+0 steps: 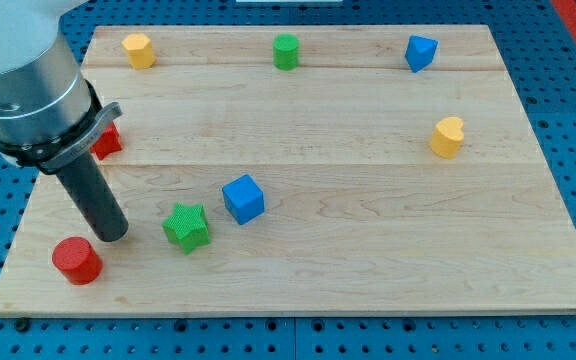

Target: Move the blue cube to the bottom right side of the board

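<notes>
Near the board's [298, 300] bottom-left corner, my tip [110, 237] rests just above the red cylinder [76, 259] and left of the green star [187, 226], with a red block [108, 139] half hidden behind the arm at the left edge; being a bare rod, it grasps nothing and touches no block. The blue cube [243, 198] sits right of the star, left of centre in the lower half. Judging from this, the tip lies on the cube's far side from the bottom-right corner, suiting a rightward push, though the star stands between.
</notes>
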